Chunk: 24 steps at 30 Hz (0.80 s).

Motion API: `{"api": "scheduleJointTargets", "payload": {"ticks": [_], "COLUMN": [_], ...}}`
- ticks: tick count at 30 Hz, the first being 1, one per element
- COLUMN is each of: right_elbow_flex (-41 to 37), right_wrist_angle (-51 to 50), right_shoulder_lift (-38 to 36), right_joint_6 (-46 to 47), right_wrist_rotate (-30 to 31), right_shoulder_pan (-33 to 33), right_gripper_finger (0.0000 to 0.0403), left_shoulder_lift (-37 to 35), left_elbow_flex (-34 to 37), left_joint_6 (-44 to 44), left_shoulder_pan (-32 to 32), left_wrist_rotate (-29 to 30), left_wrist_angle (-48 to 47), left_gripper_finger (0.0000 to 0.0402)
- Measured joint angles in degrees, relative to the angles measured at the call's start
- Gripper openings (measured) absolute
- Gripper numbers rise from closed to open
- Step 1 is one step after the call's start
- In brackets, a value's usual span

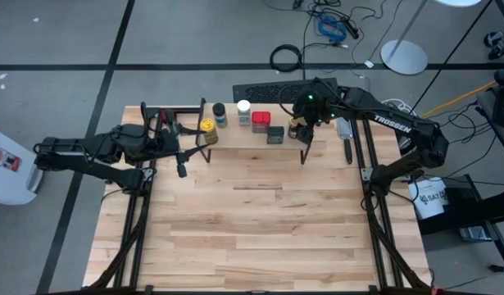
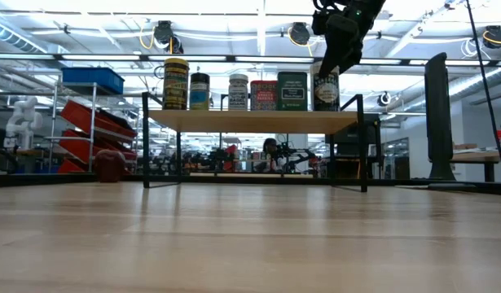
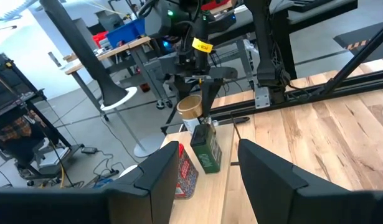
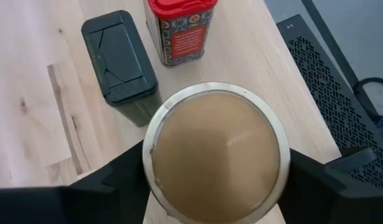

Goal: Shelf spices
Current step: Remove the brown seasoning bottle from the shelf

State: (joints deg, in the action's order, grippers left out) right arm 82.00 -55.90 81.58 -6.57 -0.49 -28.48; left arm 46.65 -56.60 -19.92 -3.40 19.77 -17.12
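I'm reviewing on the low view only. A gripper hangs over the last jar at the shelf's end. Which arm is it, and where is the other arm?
Observer: It's the right gripper. From above, it sits over the tan-topped jar at the right end of the shelf.
Operator: And the left arm?
Observer: The left gripper waits open and empty just off the shelf's left end, facing along the row of spices.

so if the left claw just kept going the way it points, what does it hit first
Probably the dark green tin on the shelf, straight ahead between the left claw's open fingers; depth is hard to judge.
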Motion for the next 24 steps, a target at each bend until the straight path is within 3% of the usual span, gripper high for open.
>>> {"api": "scheduleJointTargets", "payload": {"ticks": [6, 14, 19, 24], "right_elbow_flex": [1.0, 12.9, 20.9, 23.8], "right_wrist_angle": [-1.6, -8.5, -15.5, -20.7], "right_shoulder_lift": [-0.4, -0.5, -0.9, -3.7], "right_joint_6": [1.1, 4.0, 7.8, 13.8], "right_wrist_rotate": [0.1, -0.9, -2.9, -2.9], "right_shoulder_pan": [0.5, 2.0, 5.7, 10.8], "right_gripper_finger": [0.0269, 0.0264, 0.0268, 0.0266], "left_shoulder_lift": [0.0, 0.0, 0.0, 0.0], "left_elbow_flex": [0.0, 0.0, 0.0, 0.0], "left_joint_6": [0.0, 0.0, 0.0, 0.0], "left_shoulder_pan": [0.0, 0.0, 0.0, 0.0], "left_wrist_rotate": [0.0, 0.0, 0.0, 0.0], "left_wrist_angle": [0.0, 0.0, 0.0, 0.0], "left_gripper_finger": [0.0176, 0.0176, 0.0176, 0.0176]}}
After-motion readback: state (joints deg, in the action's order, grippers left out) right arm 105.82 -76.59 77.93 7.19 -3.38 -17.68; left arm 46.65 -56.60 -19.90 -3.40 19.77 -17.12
